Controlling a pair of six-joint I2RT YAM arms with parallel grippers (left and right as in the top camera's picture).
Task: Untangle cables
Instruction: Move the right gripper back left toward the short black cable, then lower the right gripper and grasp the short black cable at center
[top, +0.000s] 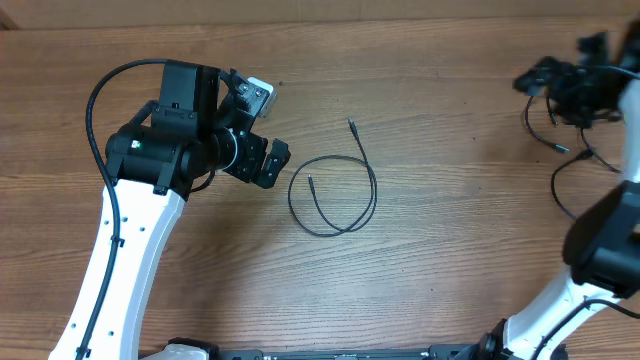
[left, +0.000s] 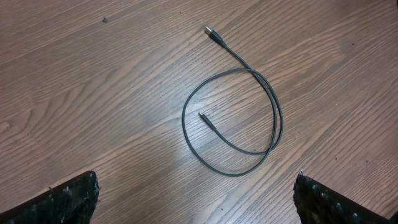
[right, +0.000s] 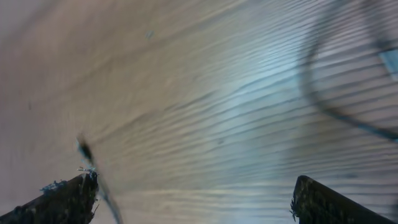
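Cable loop lying loose at the middle of the worktop, one plug end pointing toward the far edge. Left hand, fingers spread wide and empty, is just left of it. Right hand, likewise spread, hovers near the far right corner, where further cables seem bunched; that view is blurred.

Two arms, one looped cable, one tangle
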